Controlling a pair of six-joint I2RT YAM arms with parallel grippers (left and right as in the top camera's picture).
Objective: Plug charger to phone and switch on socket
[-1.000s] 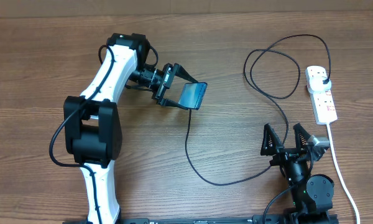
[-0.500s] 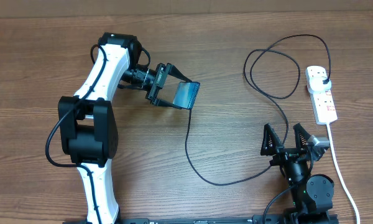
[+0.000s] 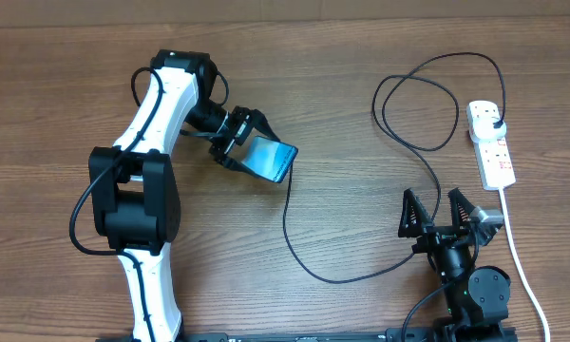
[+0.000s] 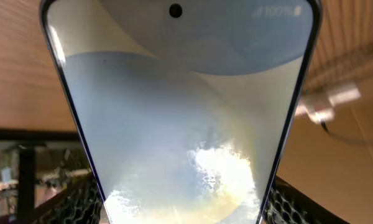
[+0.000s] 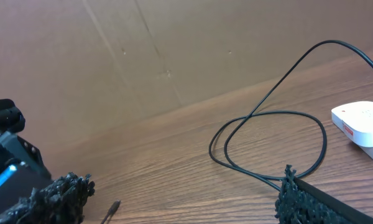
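Observation:
My left gripper (image 3: 239,142) is shut on the phone (image 3: 272,160) and holds it tilted well above the table. In the left wrist view the phone's lit screen (image 4: 180,112) fills the frame between the fingers (image 4: 180,214). The charger's black cable (image 3: 294,249) runs from beside the phone in loops to its plug (image 3: 495,121) in the white socket strip (image 3: 494,152). Its connector tip (image 5: 112,208) lies free on the wood. My right gripper (image 3: 446,220) is open and empty near the front edge, with its fingers (image 5: 180,208) above the cable.
The strip's thick white cord (image 3: 519,258) runs down the right side past my right arm. Cable loops (image 5: 267,134) lie beyond my right gripper, left of the strip (image 5: 360,121). The phone's edge also shows at far left in the right wrist view (image 5: 6,177).
My left gripper drew the phone slightly left, then rotated its wrist, so the phone now lies flatter and angled down-right. The right arm and cable have not moved.

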